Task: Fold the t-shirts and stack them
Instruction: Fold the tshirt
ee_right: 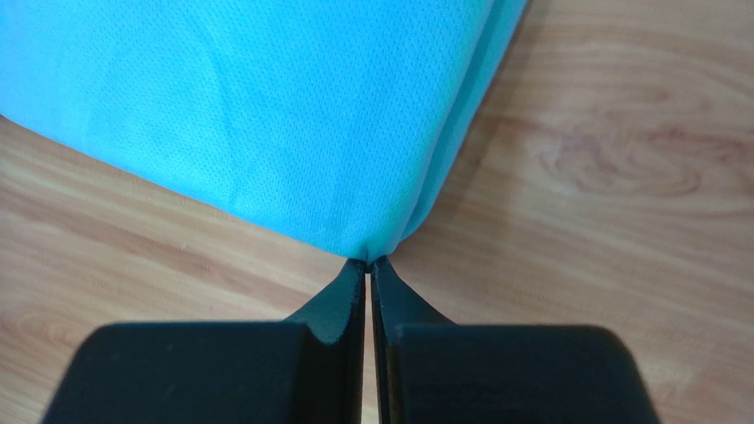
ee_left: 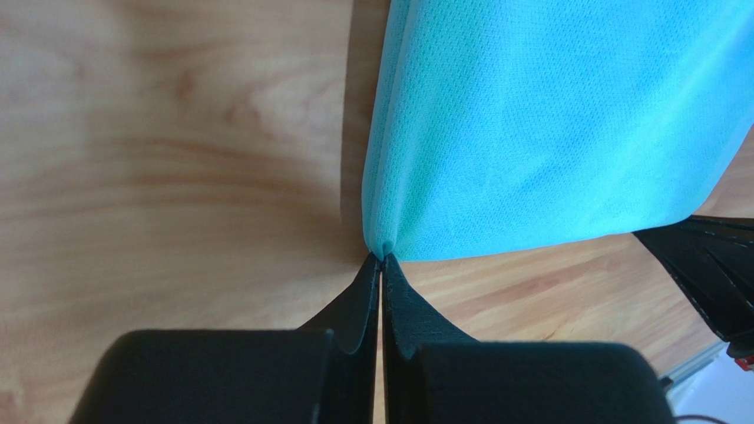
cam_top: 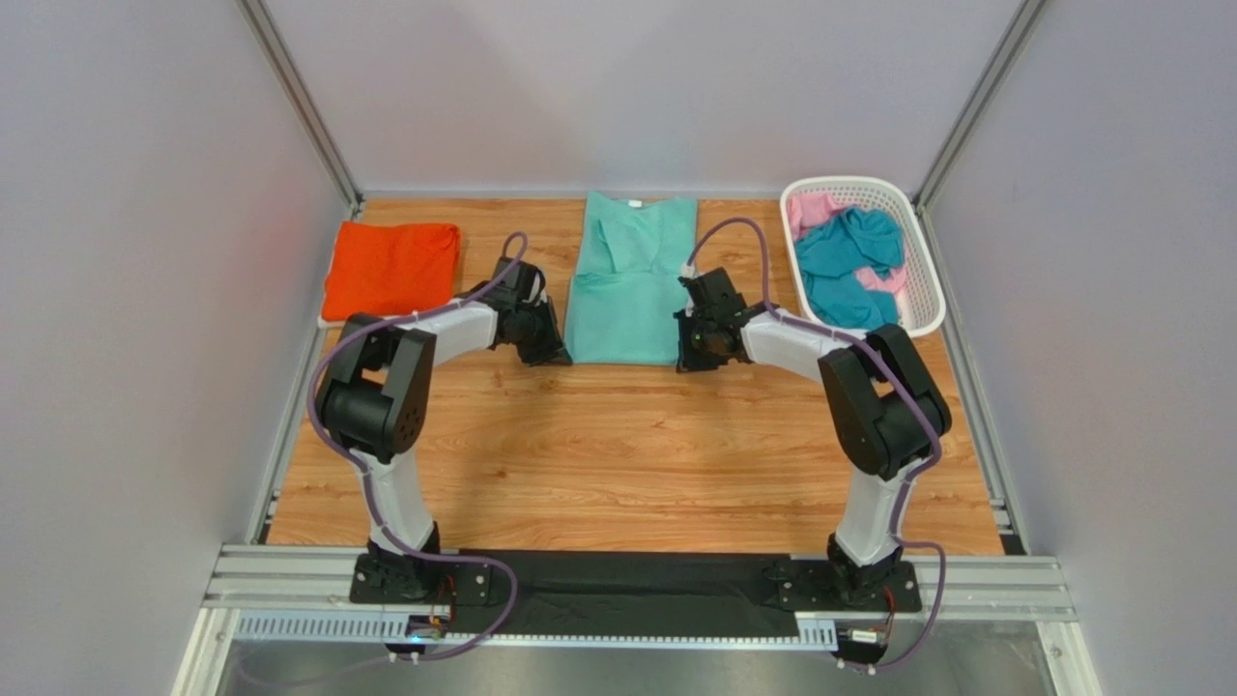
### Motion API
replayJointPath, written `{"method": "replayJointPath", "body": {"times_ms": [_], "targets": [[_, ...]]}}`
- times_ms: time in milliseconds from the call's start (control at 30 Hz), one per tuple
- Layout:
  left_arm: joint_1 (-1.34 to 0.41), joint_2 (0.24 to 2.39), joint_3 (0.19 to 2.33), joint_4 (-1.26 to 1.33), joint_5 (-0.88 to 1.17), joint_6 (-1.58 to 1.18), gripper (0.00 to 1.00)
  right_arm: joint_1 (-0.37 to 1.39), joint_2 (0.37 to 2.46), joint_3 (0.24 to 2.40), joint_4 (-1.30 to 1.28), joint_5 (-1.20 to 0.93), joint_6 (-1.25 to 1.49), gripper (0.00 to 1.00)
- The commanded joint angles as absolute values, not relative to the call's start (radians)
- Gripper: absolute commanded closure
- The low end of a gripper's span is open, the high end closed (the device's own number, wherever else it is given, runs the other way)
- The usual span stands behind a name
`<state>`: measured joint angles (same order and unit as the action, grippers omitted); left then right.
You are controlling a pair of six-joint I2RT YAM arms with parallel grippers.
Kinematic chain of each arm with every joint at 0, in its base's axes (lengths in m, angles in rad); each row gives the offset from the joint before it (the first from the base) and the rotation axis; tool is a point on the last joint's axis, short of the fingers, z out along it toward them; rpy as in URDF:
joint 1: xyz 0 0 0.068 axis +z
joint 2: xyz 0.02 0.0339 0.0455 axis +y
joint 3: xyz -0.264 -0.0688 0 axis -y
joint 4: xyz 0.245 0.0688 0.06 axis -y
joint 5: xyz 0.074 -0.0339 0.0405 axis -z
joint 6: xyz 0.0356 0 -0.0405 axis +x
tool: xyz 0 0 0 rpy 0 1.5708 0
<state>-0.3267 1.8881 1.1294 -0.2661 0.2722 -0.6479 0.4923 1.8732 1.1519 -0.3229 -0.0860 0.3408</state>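
A mint-green t-shirt [cam_top: 627, 276] lies flat at the back middle of the table, its sides folded in. My left gripper [cam_top: 553, 348] is shut on its near left corner; in the left wrist view the tips [ee_left: 381, 258] pinch the cloth [ee_left: 549, 124]. My right gripper [cam_top: 694, 357] is shut on its near right corner; in the right wrist view the tips [ee_right: 368, 261] pinch the cloth [ee_right: 265, 106]. A folded orange t-shirt [cam_top: 389, 268] lies at the back left. Teal [cam_top: 850, 268] and pink [cam_top: 813, 213] t-shirts lie crumpled in the basket.
A white slotted plastic basket [cam_top: 929, 297] stands at the back right. Grey walls enclose the wooden table [cam_top: 625, 464] on three sides. The right gripper's black body shows at the right edge of the left wrist view [ee_left: 708, 265].
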Motion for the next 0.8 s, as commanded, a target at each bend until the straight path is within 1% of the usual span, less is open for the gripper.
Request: {"method": "replayJointPath", "body": {"times_ms": [0,100,167,200,233,300,333,367,400,433,467,533,567,600,667,700,767], "targets": [[-0.328,1.810,1.028,-0.289,0.273,-0.649,1.00,0.528,1.798,1.052,-0.327,-0.035,0.311,1.00],[-0.330,1.709,0.913,-0.262,0.296,-0.673,1.00,0.575,1.714,0.962,-0.324,-0.015,0.330,1.00],[-0.331,1.599,0.803,-0.256,0.264,-0.713,1.00,0.609,1.633,0.881,-0.327,-0.008,0.359,1.00],[-0.331,1.551,0.708,-0.250,0.259,-0.728,1.00,0.626,1.600,0.852,-0.330,-0.015,0.371,1.00],[-0.334,1.452,0.662,-0.245,0.256,-0.757,1.00,0.635,1.567,0.824,-0.331,-0.031,0.383,1.00],[-0.347,1.340,0.532,-0.252,0.250,-0.791,1.00,0.684,1.458,0.747,-0.348,-0.051,0.419,1.00],[-0.371,1.219,0.494,-0.261,0.247,-0.820,1.00,0.708,1.425,0.730,-0.377,-0.054,0.426,1.00],[-0.388,1.156,0.464,-0.309,0.224,-0.836,1.00,0.733,1.392,0.720,-0.396,-0.058,0.433,1.00],[-0.402,1.029,0.428,-0.346,0.222,-0.854,1.00,0.796,1.344,0.712,-0.440,-0.063,0.449,1.00],[-0.429,0.964,0.416,-0.430,0.210,-0.865,1.00,0.833,1.318,0.713,-0.468,-0.060,0.462,1.00],[-0.445,0.828,0.404,-0.481,0.196,-0.896,1.00,0.907,1.269,0.713,-0.513,-0.037,0.501,1.00],[-0.481,0.688,0.396,-0.584,0.169,-0.926,1.00,0.975,1.214,0.716,-0.555,-0.023,0.544,1.00],[-0.489,0.620,0.400,-0.701,0.132,-0.945,1.00,1.001,1.189,0.718,-0.569,-0.026,0.570,1.00],[-0.494,0.486,0.406,-0.754,0.121,-0.968,1.00,1.055,1.162,0.718,-0.596,-0.031,0.590,1.00],[-0.495,0.360,0.429,-0.893,0.103,-0.991,1.00,1.124,1.095,0.732,-0.620,-0.040,0.636,1.00],[-0.495,0.253,0.443,-0.925,0.104,-1.003,1.00,1.138,1.077,0.741,-0.643,-0.047,0.646,0.99],[-0.495,0.169,0.486,-0.988,0.110,-1.012,1.00,1.163,1.040,0.781,-0.669,-0.072,0.653,0.99]]}}
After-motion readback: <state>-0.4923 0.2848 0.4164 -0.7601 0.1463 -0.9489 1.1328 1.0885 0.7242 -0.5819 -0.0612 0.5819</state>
